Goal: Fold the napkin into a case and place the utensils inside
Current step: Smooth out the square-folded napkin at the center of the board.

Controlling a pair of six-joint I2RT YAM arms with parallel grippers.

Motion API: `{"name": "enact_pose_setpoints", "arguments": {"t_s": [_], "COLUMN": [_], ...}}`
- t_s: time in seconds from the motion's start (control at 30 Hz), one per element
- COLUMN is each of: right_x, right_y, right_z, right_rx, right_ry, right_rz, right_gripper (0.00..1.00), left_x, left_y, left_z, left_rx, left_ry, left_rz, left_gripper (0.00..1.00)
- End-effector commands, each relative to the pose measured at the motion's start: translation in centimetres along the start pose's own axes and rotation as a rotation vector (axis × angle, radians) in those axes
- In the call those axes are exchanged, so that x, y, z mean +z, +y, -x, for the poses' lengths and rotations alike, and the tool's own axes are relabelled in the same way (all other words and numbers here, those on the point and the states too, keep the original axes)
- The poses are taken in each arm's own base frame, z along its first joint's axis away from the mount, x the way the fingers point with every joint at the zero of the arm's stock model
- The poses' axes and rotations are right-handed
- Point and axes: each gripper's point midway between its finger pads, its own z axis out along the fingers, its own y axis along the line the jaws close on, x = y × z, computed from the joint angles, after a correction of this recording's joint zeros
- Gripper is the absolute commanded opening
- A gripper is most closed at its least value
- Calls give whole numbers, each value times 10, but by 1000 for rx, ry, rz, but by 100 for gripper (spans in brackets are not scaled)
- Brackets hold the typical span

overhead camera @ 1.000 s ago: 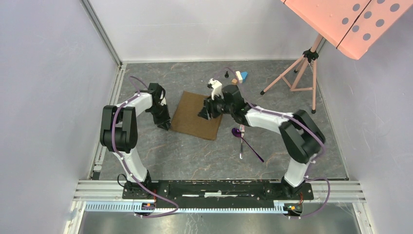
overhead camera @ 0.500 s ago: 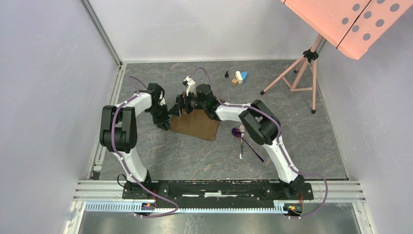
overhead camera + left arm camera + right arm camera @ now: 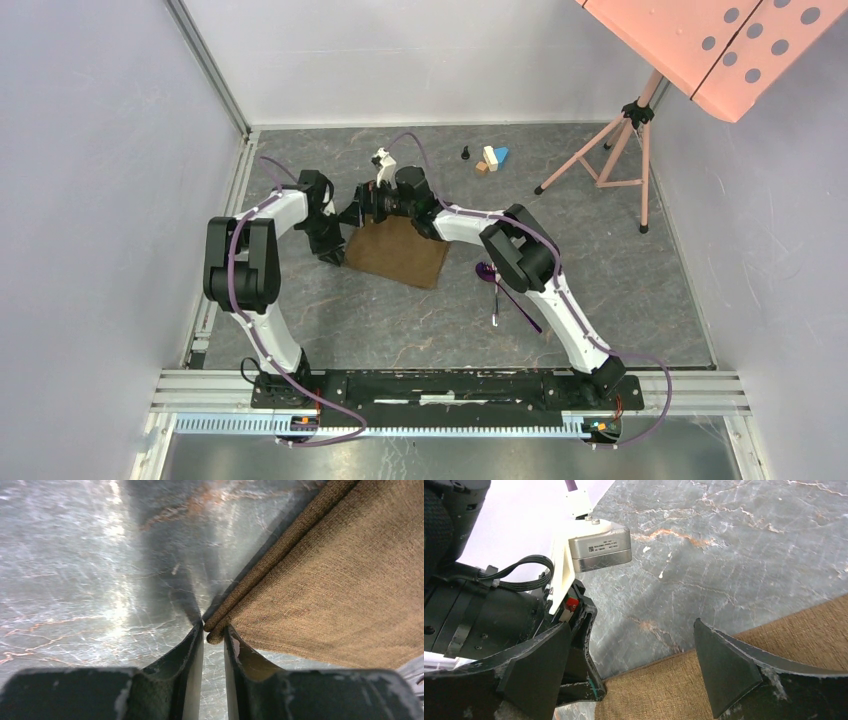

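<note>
My left gripper [image 3: 214, 629] pinches the napkin [image 3: 340, 580] corner (doubled, soft, probably limp). My right gripper [image 3: 633, 645] hangs spread above; I'd take the edge

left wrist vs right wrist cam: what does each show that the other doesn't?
Left wrist only: the left gripper shut on a doubled corner of the napkin, two layers showing at the pinch. Right wrist only: the right gripper open over the napkin's edge, holding nothing, with the left arm close beside it. Both: brown napkin on the grey marbled table.
</note>
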Motion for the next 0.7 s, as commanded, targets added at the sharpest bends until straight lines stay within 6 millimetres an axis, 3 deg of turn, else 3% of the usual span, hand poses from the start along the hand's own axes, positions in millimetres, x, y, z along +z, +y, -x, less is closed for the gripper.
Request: {"name": "enact_pose_setpoints", "arguments": {"t_s": [0.0,0.2,0.27,0.37,0.6,0.67], "right_x": [13,7,0,-6,-38,-45], "right_y": [-47,-76,-76,-57,27,36], "right_z": [-8,-7,-2,10,48,53], "right_rx": [30,88,100,84,68,70], "right_ry": [-26,-57,-81,-79,-136,-150], "right_rz": [-157,-195,-166,-60,244,256], "right_gripper": [95,95,94,97,98,98], "left_x": [6,7,7,7,9,9], "left_y": [15,18,19,17,15,16], "left_z": [-5,-5,-5,-4,-4,-4], "left_rx": [56,56,55,55,55,55], "left_ry": [8,11,12,10,15,15], "left_rz": [78,94,96,84,78,80], "left_gripper": [28,27,26,26,26,26]}}
